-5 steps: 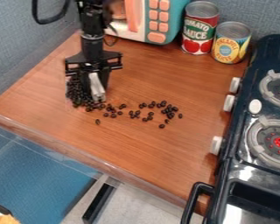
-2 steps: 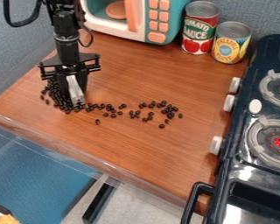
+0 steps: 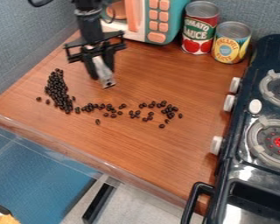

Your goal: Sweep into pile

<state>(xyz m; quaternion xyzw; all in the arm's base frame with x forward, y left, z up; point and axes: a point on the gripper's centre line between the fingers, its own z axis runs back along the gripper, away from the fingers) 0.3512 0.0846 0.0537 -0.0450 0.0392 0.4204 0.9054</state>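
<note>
The small dark beans lie in a dense, long patch to the left of the pincer, with a thinner trail running from its near end to the right across the worktop. That trail passes on the near side of the pincer and breaks into loose clusters; a few single beans sit apart from it, on its near side. A pale, narrow piece slants down at the pincer's lower end. I cannot tell how far open the pincer is, nor whether it grips that piece.

Behind the arm, at the far edge, stands a toy microwave, partly covered by the arm. To its right are a red-labelled can and, just beside it, a shorter yellow-labelled can. A toy stove bounds the right side, and a wall the left.

The beans are oval and slightly shiny, the worktop brown with wood grain. The cans are round with metal tops, the wall is grey and woven-looking, and the stove is glossy black with pale knobs.
</note>
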